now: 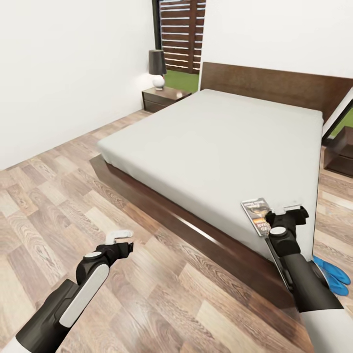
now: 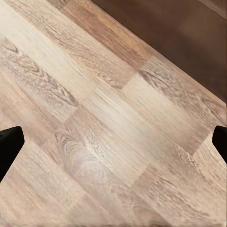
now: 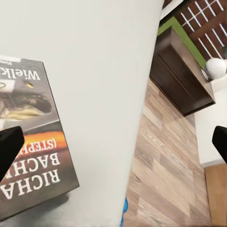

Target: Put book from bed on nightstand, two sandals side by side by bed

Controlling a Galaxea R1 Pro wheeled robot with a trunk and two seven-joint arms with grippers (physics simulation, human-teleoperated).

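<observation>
Right gripper (image 1: 293, 212), fingers spread wide, is hovering just beside the book (image 1: 257, 212), which is lying lengthwise at the bed (image 1: 215, 132) corner.

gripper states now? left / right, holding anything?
Left gripper: open, empty, over the floor.
Right gripper: open, holding nothing, above the bed's corner beside the book.
</observation>
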